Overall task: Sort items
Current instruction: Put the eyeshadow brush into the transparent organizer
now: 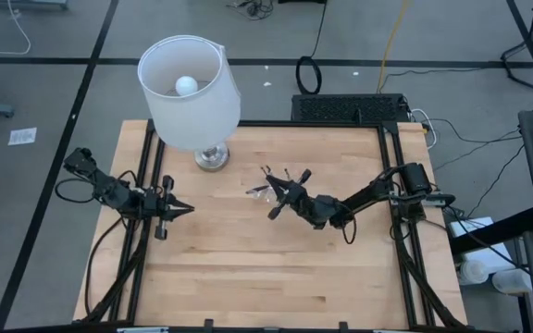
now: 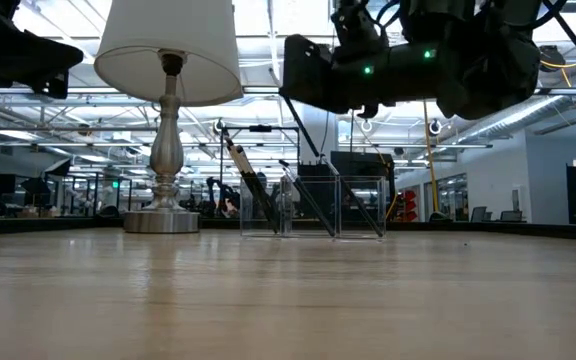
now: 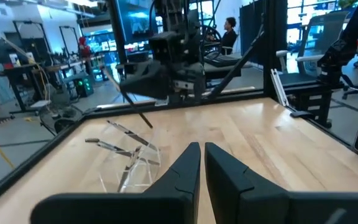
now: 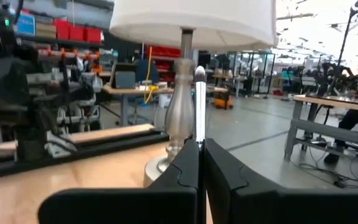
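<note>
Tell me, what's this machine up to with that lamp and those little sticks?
It is sorting thin sticks. The right gripper is shut on one stick, holding it just above a small clear tray where several sticks already lean. The left gripper waits near the table's left side. The lamp just stands at the back, untouched.

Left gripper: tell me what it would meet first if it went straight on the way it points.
Going by the high view, the left gripper points across the table toward the right gripper, which holds a dark stick above the clear tray. It would probably meet that gripper first, though its height is unclear.
</note>
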You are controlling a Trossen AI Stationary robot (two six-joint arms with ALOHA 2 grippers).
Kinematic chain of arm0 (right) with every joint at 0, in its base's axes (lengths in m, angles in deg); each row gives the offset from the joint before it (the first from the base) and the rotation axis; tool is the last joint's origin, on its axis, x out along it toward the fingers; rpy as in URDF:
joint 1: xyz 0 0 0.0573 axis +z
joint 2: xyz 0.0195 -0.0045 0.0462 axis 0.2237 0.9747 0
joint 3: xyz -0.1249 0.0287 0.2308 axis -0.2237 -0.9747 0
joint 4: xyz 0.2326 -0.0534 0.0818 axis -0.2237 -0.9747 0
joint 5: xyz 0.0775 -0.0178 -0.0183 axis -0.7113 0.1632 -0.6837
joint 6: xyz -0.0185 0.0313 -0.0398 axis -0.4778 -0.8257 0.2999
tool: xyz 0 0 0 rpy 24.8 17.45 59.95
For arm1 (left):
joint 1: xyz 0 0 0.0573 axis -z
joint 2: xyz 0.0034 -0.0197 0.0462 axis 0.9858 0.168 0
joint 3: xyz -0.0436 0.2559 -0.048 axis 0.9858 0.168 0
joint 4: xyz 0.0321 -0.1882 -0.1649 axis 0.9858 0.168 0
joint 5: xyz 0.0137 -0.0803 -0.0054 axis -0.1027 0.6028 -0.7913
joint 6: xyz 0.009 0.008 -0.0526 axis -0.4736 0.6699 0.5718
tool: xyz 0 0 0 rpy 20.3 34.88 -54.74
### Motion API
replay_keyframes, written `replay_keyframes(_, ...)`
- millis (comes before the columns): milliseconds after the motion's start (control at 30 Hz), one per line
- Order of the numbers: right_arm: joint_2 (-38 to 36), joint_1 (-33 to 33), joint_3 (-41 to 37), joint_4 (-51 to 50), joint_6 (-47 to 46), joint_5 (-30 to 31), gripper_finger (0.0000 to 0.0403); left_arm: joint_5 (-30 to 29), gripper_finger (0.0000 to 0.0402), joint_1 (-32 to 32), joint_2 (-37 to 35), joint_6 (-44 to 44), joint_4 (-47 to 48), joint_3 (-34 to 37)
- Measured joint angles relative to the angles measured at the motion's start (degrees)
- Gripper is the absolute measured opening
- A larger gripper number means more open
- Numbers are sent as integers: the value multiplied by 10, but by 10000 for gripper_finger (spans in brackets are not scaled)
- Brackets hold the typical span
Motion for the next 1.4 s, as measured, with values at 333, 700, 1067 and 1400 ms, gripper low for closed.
replay_keyframes(333, 21, -16, 0, -32, -21, 44, 0, 0, 33, 0, 0, -38, -32, 0)
replay_keyframes(700, 70, -29, 4, -15, -37, 55, 0, 0, 33, 0, 0, -48, -33, 0)
replay_keyframes(1067, 69, -25, 4, -55, -63, 64, 0, 0, 33, 0, 0, -32, -32, 0)
replay_keyframes(1400, 69, -24, 4, -97, -104, 87, 0, 6, 33, 0, 0, -31, -32, 0)
